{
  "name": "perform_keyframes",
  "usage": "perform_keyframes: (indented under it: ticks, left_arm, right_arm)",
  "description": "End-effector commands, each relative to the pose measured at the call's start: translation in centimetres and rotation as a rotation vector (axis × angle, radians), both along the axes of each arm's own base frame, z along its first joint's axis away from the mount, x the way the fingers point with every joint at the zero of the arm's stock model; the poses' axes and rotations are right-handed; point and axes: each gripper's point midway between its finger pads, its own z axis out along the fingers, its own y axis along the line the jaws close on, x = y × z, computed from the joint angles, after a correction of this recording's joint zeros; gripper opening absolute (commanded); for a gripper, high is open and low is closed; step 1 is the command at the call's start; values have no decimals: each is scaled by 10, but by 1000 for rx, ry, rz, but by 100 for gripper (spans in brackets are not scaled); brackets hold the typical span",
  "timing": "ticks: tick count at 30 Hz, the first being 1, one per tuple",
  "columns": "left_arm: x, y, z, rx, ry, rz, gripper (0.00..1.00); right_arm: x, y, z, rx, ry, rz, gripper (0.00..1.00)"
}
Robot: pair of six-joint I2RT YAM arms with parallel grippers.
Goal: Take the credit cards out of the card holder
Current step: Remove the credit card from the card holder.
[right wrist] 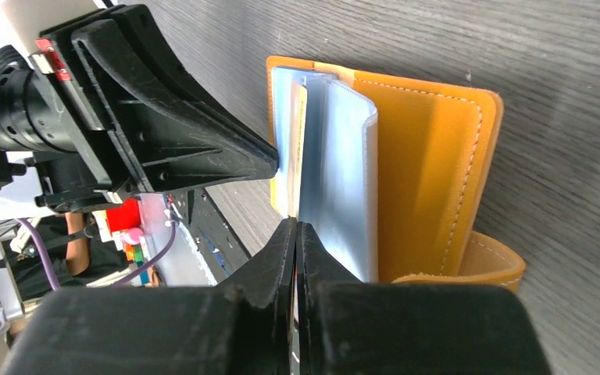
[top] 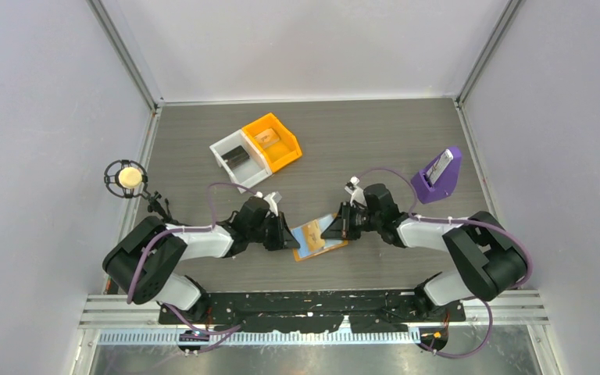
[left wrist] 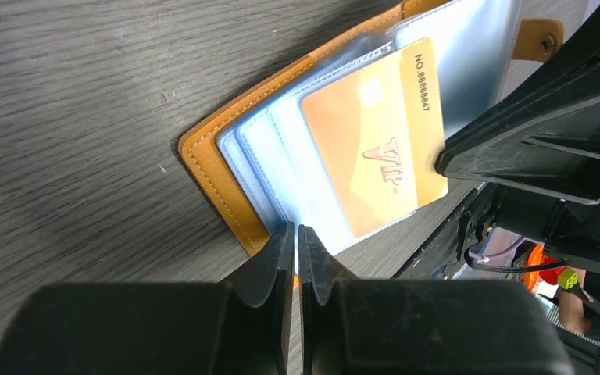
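A grey wood-grain desk [top: 375, 133] sits inside pale lavender walls, with both arms reaching in from its near edge. The card holder [top: 319, 238] lies open on the desk between the two arms, near the front, orange cover down and its light blue pocket panels [left wrist: 281, 156] fanned upward. A gold card [left wrist: 371, 141] printed "VIP" shows in one clear pocket, and the holder's orange strap tab [left wrist: 537, 39] sticks out at the far end.

The left end effector [left wrist: 297, 234] has its fingers pressed together on the lower edge of the pocket panels, holding the card holder down. The right end effector [right wrist: 297, 230] comes in from the opposite side, its fingers also pressed together at the edge of the pockets, right by the gold card's long side. Whether it has the card, a sleeve or nothing between them cannot be told.

Farther back on the desk stand a white bin [top: 226, 166] and an orange bin [top: 259, 123], touching side by side. A purple wedge-shaped stand [top: 436, 181] sits well apart at the right.
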Motion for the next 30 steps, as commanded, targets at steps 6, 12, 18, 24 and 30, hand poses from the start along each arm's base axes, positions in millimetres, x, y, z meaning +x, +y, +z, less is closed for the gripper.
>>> perform_keyframes:
  ticks: [6, 12, 18, 24, 30]
  left_arm:
    - [-3, 2, -3, 33, 0, -25, 9]
    - [-6, -2, 3, 11, 1, -42, 10]
    - [-4, -11, 32, -36, -36, -73, 16]
    - [5, -10, 87, -64, -160, -76, 26]
    - [0, 8, 142, 5, -335, -164, 40]
  right_arm:
    - [6, -4, 33, 67, -47, -47, 5]
    - [1, -17, 36, 43, -71, -70, 5]
    - [5, -30, 48, 29, -128, -123, 5]
    - [-5, -30, 67, 50, -217, -15, 5]
    - [-33, -23, 88, 153, -251, 147, 5]
